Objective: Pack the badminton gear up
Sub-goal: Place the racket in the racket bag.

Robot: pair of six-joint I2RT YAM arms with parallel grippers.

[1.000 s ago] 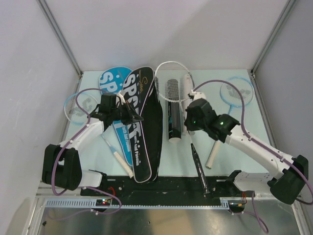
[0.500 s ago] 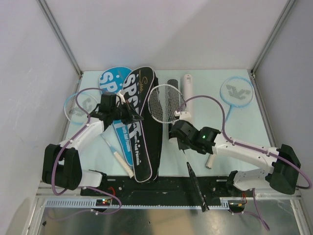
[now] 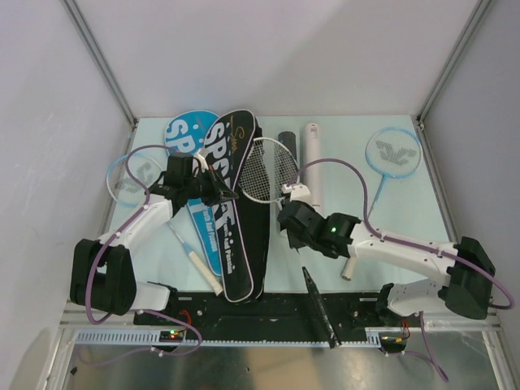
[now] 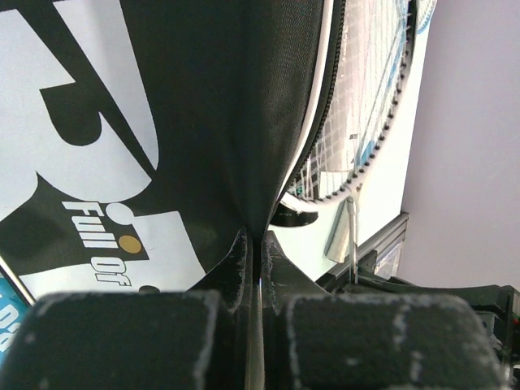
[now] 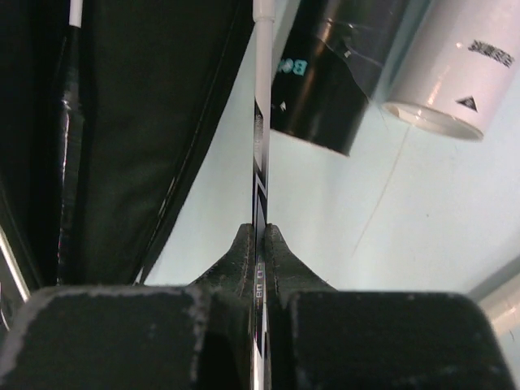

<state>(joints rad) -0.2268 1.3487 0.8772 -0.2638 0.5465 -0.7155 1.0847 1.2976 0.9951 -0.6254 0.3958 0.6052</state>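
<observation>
Top external view: left gripper pinches the black SPORT cover's flap open, seemingly so the right gripper, clamped on the racket shaft, can feed its head in from 3 o'clock.

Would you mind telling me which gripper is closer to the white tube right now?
Right. The right gripper, shut on a racket, sits by the near end of the white tube; the left gripper is farther left, pinching the black cover.
</observation>
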